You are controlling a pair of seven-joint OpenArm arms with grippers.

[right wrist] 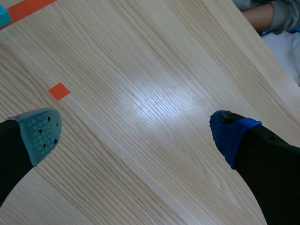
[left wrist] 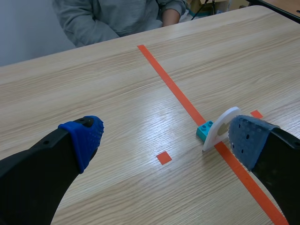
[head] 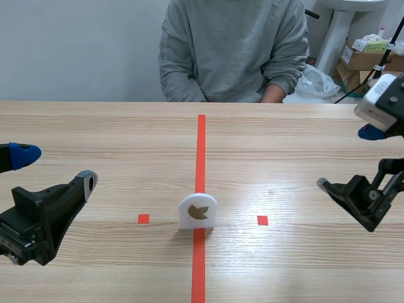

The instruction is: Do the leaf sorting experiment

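A white arch-shaped card [head: 197, 211] with a brown-green leaf picture stands upright on the red centre line, near the table's front. In the left wrist view the card [left wrist: 219, 132] shows edge-on, held up by a small teal brick [left wrist: 204, 131] behind it, just ahead of my right-hand finger. My left gripper [head: 55, 169] hovers open at the left of the table, well away from the card, nothing between its blue pads [left wrist: 86, 136]. My right gripper [head: 348, 158] hangs open at the right, over bare wood [right wrist: 136, 133]. A corner of the teal brick [right wrist: 3, 16] shows far ahead.
A person in a grey sweatshirt [head: 233, 50] sits across the table, a forearm [head: 273, 95] resting at its far edge. Cardboard boxes [head: 363, 57] and a white bag [head: 315, 82] lie beyond the table at the back right.
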